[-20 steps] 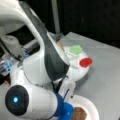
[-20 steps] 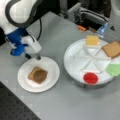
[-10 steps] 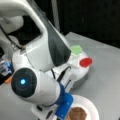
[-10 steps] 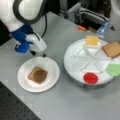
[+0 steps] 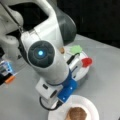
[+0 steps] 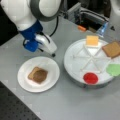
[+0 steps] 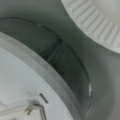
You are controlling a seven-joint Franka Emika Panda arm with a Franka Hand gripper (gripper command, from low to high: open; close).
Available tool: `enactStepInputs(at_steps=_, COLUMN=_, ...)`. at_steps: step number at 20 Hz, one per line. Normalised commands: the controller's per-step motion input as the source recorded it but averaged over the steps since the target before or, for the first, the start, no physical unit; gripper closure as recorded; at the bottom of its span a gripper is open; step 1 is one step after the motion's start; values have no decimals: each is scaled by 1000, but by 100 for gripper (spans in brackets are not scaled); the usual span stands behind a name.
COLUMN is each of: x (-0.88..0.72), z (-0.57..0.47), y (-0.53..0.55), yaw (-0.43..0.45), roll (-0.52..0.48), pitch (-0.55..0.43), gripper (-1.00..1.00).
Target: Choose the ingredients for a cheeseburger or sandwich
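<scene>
While everything sat on a smooth grey table (image 6: 75, 105) against a dark background, the end effector (image 6: 51, 51) hovered between the ribbed paper plate (image 6: 53, 68) and the round divided tray (image 6: 75, 62); it was open and empty. Bread slice (image 6: 32, 73) and patty (image 6: 40, 75) were stacked on the plate, and the yellow square cheese (image 6: 92, 40) was in the tray.

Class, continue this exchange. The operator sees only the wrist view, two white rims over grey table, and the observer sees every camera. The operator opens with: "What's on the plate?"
Observer: In a front view, the plate holds a bread slice with the patty on top.
Operator: And the tray?
Observer: The tray holds the cheese slice, another bread slice, a red piece and a green piece.
Operator: Where's the gripper?
Observer: The gripper hangs over the table, between plate and tray.
</scene>
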Motion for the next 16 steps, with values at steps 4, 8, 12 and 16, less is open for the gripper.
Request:
enactStepInputs(at_steps=4, x=-468, z=-79, y=189, yaw=-122, roll=-314, pitch=-159, gripper=-100)
enactStepInputs(at_steps=8, x=-484, z=-26, y=319, yaw=-43, roll=-182, pitch=-171, gripper=-100)
enactStepInputs(at_steps=12, x=-499, z=-1, y=523, yaw=0, roll=-260, pitch=-205, gripper=-100)
enactStepInputs(at_steps=16, x=-505, z=-47, y=523, yaw=-17, roll=-322, pitch=-232, gripper=-100)
